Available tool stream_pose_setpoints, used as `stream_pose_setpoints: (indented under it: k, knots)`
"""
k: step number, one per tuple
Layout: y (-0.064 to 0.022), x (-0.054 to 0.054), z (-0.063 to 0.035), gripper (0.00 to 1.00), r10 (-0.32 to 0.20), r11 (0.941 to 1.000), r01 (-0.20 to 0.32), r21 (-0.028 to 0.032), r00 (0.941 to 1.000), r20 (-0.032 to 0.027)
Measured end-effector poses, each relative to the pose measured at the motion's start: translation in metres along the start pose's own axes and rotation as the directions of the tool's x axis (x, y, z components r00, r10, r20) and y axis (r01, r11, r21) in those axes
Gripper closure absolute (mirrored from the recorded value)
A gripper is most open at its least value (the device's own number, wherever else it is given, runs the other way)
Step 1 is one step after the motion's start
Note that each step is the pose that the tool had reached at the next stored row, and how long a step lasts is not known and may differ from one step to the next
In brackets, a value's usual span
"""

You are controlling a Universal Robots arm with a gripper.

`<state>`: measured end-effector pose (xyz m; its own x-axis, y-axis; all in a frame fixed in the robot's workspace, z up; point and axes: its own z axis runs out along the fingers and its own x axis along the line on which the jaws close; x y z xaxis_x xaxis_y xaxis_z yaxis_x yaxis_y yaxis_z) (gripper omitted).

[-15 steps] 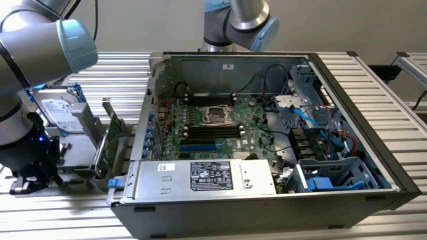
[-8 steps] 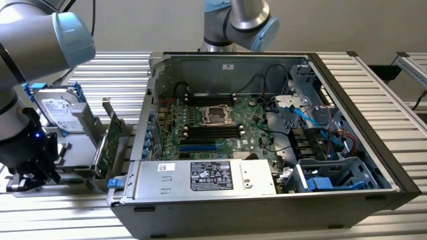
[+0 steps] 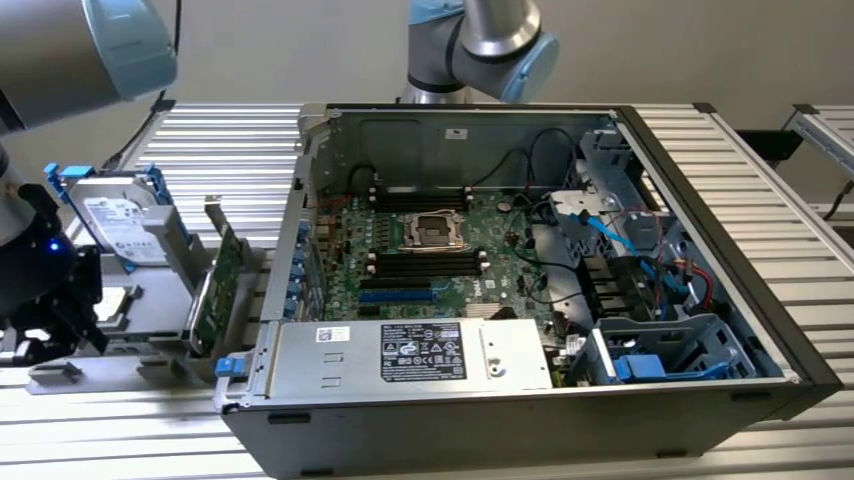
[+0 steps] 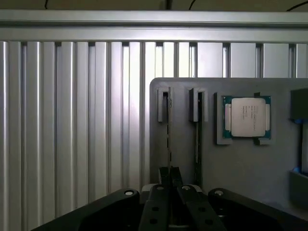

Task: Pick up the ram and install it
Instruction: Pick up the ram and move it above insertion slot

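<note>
- Ram (image 4: pixel 168 130) hangs on edge from my gripper, just above 1 of the 2 narrow slots of a grey fixture plate (image 4: pixel 240 168); through the wrist view I see it as a thin dark line running away from the gripper.
- My gripper (image 4: pixel 170 171) is clenched, its 2 fingers (image 4: pixel 165 179) pressed together right at the near end of the ram. They pinch the board's edge.
- A second thin stick (image 4: pixel 197 144) stands edge-on in the neighbouring slot, just beside the ram and parallel to it.
- On the same plate, past that second slot, a processor chip (image 4: pixel 248 117) lies flat in its own recess, silver lid up with a green border.
- The plate rests on the slatted aluminium bench (image 4: pixel 72 125).
- In the exterior view the computer case (image 3: pixel 727 240) lies open on the bench with its motherboard (image 3: pixel 400 245) facing up. Dark memory slots (image 3: pixel 424 264) run next to the processor socket (image 3: pixel 434 228).
- A labelled power supply (image 3: pixel 420 352) sits along the near edge of the case.
- At the exterior view's left, a grey rack (image 3: pixel 147 300) holds a hard drive (image 3: pixel 120 225) with blue rails and an upright green expansion card (image 3: pixel 220 285), both outside the case.
- The arm (image 3: pixel 80 45) reaches over the exterior view's left side, outside the case.
</note>
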<state>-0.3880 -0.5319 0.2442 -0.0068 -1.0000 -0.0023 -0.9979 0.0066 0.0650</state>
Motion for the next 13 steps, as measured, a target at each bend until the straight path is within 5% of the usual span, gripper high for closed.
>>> stream_pose_setpoints:
  k: [7, 13]
  knots:
    - [-0.0051, 0.0, -0.0321, 0.87, 0.0, 1.0, 0.0, -0.002, 1.0, 0.0007]
    - [-0.0236, -0.001, -0.059, 0.87, 0.0, 1.0, 0.0, -0.0048, 1.0, 0.0015]
